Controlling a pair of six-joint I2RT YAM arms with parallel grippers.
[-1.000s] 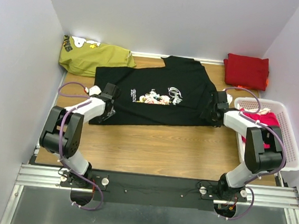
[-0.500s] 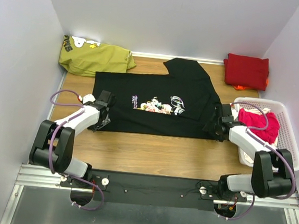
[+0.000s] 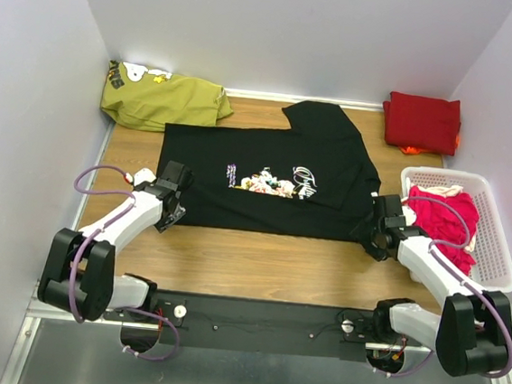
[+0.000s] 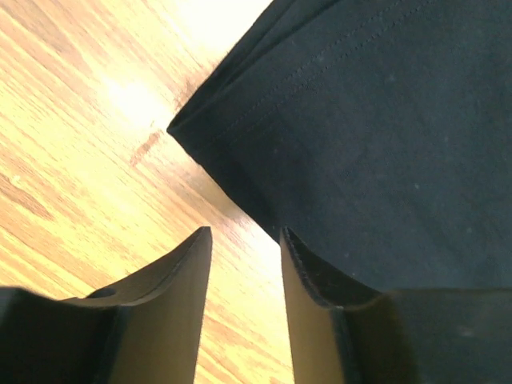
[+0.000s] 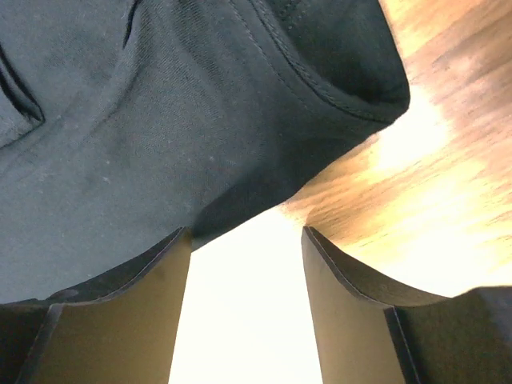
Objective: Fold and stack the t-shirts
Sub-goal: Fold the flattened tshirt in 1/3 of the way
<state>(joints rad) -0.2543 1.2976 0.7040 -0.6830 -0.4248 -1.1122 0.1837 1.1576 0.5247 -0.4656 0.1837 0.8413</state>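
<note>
The black t-shirt with a small multicoloured print lies flat on the wooden table, its hem toward the left. My left gripper is open and empty at the shirt's near left corner, with bare wood between its jaws. My right gripper is open and empty at the near right corner. A folded dark red t-shirt lies at the back right. Pink shirts fill the basket.
A white plastic basket stands at the right edge, close to my right arm. An olive-green garment lies crumpled at the back left corner. Walls close in the table on three sides.
Both grippers dragged the black shirt's near side toward me, flattening it. Both arms have drawn back toward the near edge.
</note>
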